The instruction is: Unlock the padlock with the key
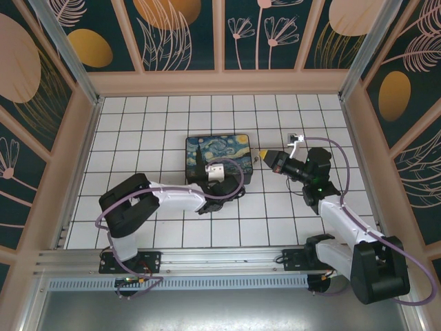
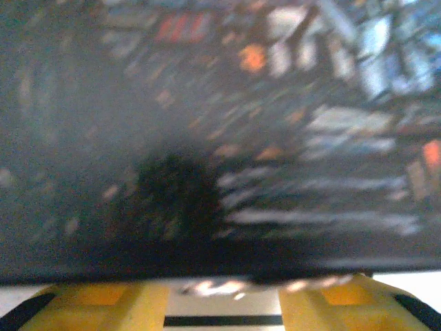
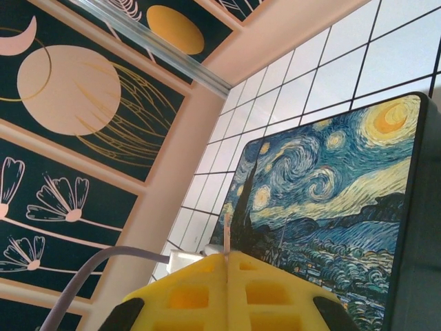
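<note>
Right wrist view: pinching thin key [image 3: 227, 234] in tightly closed right gripper [image 3: 227, 258] beside Starry Night box [image 3: 331, 200], seemingly readying insertion; straddling box's near edge with partly spread left gripper [image 2: 223, 305], probably to steady it.

Overhead downward, wrist cameras near shared box [image 1: 227, 146] (left blurred)

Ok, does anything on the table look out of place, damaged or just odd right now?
Nothing looks spilled, damaged or askew. The painted box lies flat and closed on the tiles. Only a thin pale sliver, probably the key, sticks out of the shut right gripper.
</note>
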### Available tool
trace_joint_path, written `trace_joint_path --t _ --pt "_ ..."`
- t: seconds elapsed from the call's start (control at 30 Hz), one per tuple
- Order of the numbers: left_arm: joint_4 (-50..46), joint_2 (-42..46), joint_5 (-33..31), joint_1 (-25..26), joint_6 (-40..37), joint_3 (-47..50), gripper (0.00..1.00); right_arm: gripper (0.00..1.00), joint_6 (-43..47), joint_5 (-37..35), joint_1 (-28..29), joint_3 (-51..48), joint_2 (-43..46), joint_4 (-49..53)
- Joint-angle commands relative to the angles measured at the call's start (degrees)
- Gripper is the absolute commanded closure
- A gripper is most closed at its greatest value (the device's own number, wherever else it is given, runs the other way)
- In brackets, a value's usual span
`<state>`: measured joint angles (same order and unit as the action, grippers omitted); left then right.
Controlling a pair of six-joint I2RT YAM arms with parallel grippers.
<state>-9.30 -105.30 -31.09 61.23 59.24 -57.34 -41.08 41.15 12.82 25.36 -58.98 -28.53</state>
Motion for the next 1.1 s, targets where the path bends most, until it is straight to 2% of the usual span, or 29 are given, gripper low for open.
trace_joint_path --t 0.0,0.17,0.27,0.37,0.57,0.7,0.87,1.07 --pt "-2.2 -2.2 -3.3 0.0 -0.8 -3.5 0.57 1.00 -0.5 1.9 -0.3 -0.3 0.3 -3.7" --pt "-4.1 -3.3 -3.6 0.0 0.3 -4.7 0.60 1.00 -0.1 2.4 -0.3 -0.3 1.6 -2.5" --pt "-5.7 -4.1 -4.1 0.0 0.8 -5.7 0.56 1.00 0.3 2.4 -0.3 0.0 2.3 -1.6" --pt "-7.0 -5.6 -4.0 -0.1 1.5 -7.0 0.56 1.00 0.4 2.4 -0.3 0.0 2.5 -1.6" --pt "-6.6 -4.9 -3.4 -1.0 2.4 -6.0 0.71 1.00 0.3 2.2 -0.4 0.4 3.0 -1.0" --pt "-8.0 -3.0 -4.0 -1.0 1.7 -6.2 0.77 1.00 2.1 1.4 -0.4 1.5 4.1 2.5" --pt "-13.4 0.0 -0.9 -0.8 0.3 -7.8 0.81 1.00 4.0 -0.2 -0.3 2.5 4.2 6.8" --pt "-27.0 6.7 3.4 -0.7 0.3 -13.0 0.79 1.00 5.6 -2.9 -0.1 4.5 4.5 10.3"
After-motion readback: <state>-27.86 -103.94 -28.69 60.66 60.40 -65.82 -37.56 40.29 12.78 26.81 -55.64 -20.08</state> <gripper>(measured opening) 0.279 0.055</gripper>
